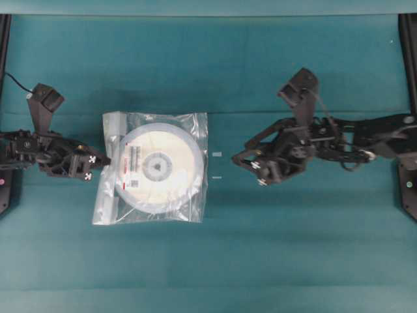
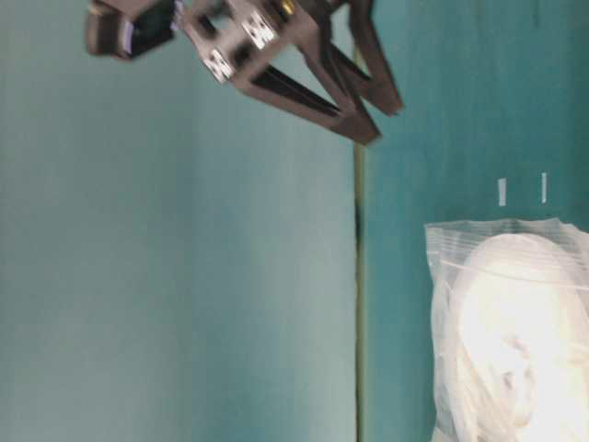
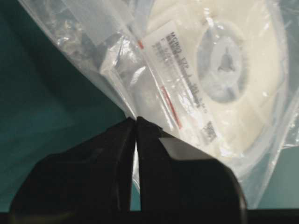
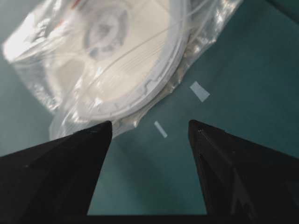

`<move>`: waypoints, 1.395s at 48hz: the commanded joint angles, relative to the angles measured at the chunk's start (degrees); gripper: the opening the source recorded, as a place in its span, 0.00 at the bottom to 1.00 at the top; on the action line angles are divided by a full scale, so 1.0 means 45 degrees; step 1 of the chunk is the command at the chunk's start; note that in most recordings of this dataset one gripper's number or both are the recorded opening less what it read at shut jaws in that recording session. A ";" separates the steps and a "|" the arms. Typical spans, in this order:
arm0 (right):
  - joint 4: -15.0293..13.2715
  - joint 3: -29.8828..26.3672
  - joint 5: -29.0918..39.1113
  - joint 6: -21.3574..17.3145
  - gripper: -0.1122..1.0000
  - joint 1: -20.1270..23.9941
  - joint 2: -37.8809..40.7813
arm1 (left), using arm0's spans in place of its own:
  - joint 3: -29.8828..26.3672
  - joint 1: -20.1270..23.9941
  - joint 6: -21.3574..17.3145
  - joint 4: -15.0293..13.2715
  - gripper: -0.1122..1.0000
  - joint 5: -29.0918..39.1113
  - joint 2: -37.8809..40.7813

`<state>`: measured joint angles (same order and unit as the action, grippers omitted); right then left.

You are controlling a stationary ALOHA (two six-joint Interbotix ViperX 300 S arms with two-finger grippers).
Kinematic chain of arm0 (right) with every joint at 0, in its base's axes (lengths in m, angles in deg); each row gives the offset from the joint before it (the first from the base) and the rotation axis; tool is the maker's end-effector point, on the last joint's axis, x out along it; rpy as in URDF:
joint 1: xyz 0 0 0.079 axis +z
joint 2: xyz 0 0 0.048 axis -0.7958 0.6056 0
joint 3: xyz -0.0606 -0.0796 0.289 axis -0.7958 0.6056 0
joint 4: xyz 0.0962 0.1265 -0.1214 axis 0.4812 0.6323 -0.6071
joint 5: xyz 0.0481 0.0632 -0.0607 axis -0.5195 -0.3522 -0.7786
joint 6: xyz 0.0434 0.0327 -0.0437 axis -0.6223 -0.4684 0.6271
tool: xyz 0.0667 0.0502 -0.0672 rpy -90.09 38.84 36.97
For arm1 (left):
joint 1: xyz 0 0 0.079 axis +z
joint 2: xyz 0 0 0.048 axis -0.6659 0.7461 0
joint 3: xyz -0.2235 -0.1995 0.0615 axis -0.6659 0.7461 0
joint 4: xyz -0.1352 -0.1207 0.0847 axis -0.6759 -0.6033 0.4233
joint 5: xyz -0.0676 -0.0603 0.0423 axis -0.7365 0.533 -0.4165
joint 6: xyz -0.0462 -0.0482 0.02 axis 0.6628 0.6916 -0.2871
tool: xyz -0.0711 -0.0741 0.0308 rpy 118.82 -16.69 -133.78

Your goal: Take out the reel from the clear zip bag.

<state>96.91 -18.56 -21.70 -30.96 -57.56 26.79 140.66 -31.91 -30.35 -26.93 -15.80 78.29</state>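
A teal cloth covers the whole table (image 1: 273, 261), and on it the clear zip bag (image 1: 195, 124) lies flat left of the middle with the reel (image 1: 156, 171) wholly inside. The left gripper (image 1: 104, 161) is nearest: its jaws are clenched at the bag's left edge, apparently pinching the plastic there. The right gripper (image 1: 246, 163), jaws spread and empty, hangs well apart beyond two small tape marks (image 1: 217, 154). Bare cloth lies on every side.
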 commanded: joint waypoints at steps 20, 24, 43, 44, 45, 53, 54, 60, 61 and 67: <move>0.1016 -0.2598 0.0020 -0.0156 0.84 0.0234 0.3281 | -0.0117 0.0000 -0.0020 0.0020 0.13 -0.0020 -0.0156; 0.1016 -0.2871 0.0020 -0.0156 0.84 0.0215 0.3574 | -0.0098 0.0000 -0.0020 0.0020 0.13 0.0020 -0.0156; 0.1094 -0.3418 0.0020 -0.0176 0.84 0.0215 0.4141 | -0.0156 0.0000 -0.0039 0.0020 0.13 0.0625 -0.0156; 0.1113 -0.3418 0.0000 -0.0176 0.84 0.0215 0.4160 | -0.0156 0.0000 -0.0039 0.0020 0.13 0.0625 -0.0156; 0.1152 -0.3418 -0.0020 -0.0176 0.84 0.0234 0.4180 | -0.0156 0.0000 -0.0039 0.0020 0.13 0.0645 -0.0156; 0.1445 -0.3457 -0.0059 -0.0156 0.83 0.0254 0.4336 | -0.0156 0.0000 -0.0039 0.0020 0.13 0.0625 -0.0137; 0.1445 -0.3477 -0.0059 -0.0156 0.83 0.0254 0.4355 | -0.0156 0.0000 -0.0039 0.0020 0.13 0.0645 -0.0137; 0.1465 -0.3594 -0.0059 -0.0156 0.83 0.0254 0.4453 | -0.0156 0.0000 -0.0039 0.0020 0.13 0.0645 -0.0137; 0.1465 -0.3633 -0.0078 -0.0156 0.83 0.0254 0.4473 | -0.0137 0.0000 -0.0039 0.0020 0.13 0.0645 -0.0137; 0.1465 -0.3887 -0.0078 -0.0156 0.83 0.0273 0.4551 | -0.0137 0.0000 -0.0039 0.0020 0.13 0.0645 -0.0137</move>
<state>103.42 -34.82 -21.52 -30.96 -56.68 47.54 140.57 -31.82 -30.35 -26.93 -12.72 77.85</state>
